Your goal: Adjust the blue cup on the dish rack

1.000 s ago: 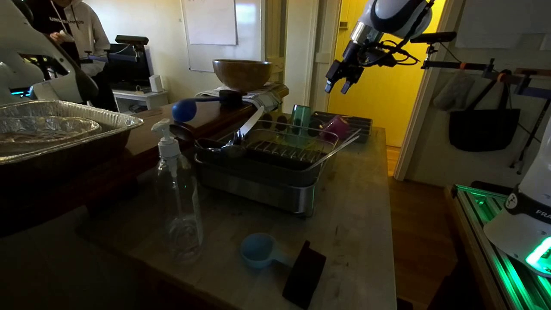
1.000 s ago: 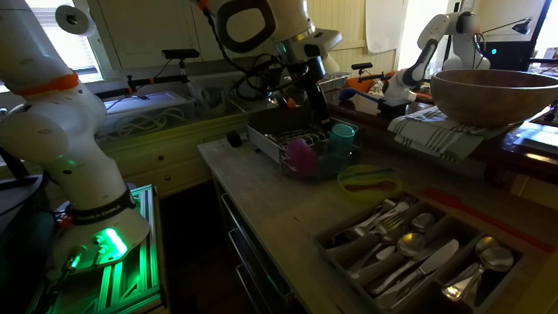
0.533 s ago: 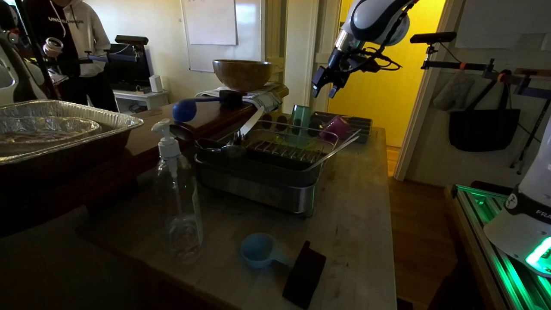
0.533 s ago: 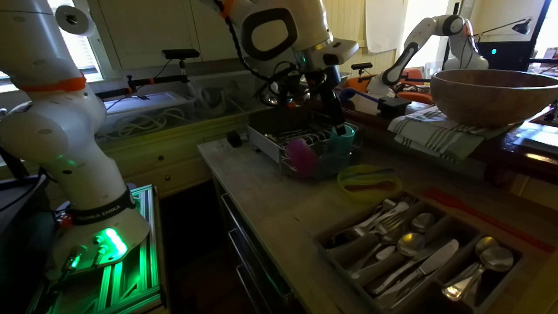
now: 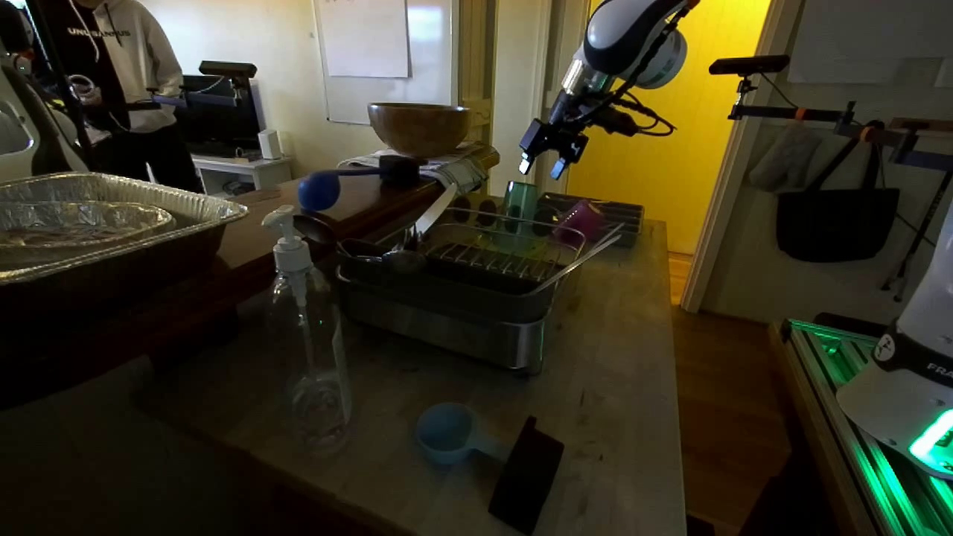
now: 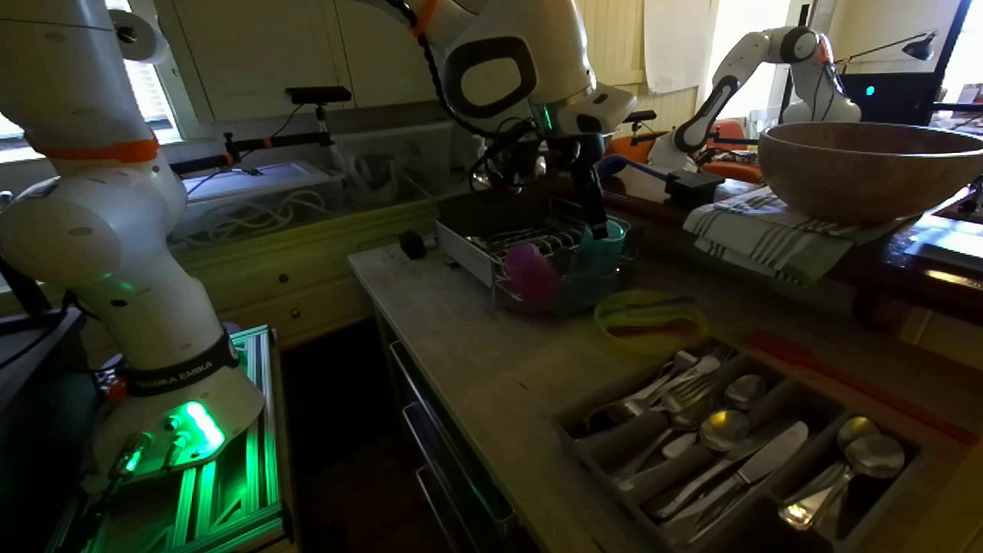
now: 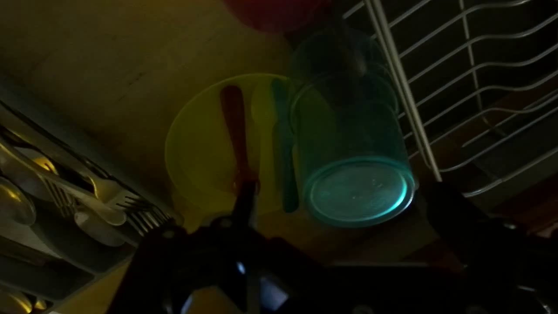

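Note:
The blue cup (image 7: 357, 192) is teal and slightly see-through, with its closed base facing up toward my gripper in the wrist view. It stands at the end of the dish rack and shows in both exterior views (image 5: 519, 199) (image 6: 601, 257). The dish rack (image 5: 447, 327) is grey metal with wire rows; its wires (image 7: 403, 83) run beside the cup. My gripper (image 5: 542, 168) is open and empty, pointing down just above the cup. In the wrist view the dark fingers stand either side of the base, apart from it. In an exterior view a fingertip (image 6: 598, 229) overlaps the cup's top.
A magenta cup (image 6: 530, 278) hangs beside the blue cup. A yellow bowl (image 7: 192, 144) with coloured cutlery stands close by the blue cup, and a cutlery tray (image 6: 637, 439) lies beyond. A clear pump bottle (image 5: 313, 372) and light-blue scoop (image 5: 447, 432) stand on the rack's opposite side.
My gripper has moved over the blue cup and slightly lower, leftward in one exterior view and rightward in another. It stays open. The cups and rack have not moved.

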Robot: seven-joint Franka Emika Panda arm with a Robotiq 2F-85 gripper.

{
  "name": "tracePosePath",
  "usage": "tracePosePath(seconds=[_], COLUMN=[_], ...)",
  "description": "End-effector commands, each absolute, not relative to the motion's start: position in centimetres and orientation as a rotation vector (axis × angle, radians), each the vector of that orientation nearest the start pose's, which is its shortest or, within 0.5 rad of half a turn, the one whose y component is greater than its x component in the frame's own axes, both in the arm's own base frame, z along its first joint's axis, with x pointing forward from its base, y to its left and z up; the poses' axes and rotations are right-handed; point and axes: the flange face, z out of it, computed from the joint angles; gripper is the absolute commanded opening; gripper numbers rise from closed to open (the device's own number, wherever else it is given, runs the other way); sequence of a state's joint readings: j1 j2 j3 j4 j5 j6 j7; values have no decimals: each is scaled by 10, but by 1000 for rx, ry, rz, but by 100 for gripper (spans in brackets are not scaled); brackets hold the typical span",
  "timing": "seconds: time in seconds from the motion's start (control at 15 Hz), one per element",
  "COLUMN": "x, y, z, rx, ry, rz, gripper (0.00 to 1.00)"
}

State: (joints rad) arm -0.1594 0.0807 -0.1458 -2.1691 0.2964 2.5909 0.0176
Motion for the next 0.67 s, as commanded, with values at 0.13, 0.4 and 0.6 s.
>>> tracePosePath(seconds=[0.13,0.4,0.6], x=[562,567,569], y=[-174,-173,-172], z=[376,369,365], rx=[-2812,-2809,-2813], ry=[815,816,812], rz=[-525,-512,-504], gripper=[100,71,53])
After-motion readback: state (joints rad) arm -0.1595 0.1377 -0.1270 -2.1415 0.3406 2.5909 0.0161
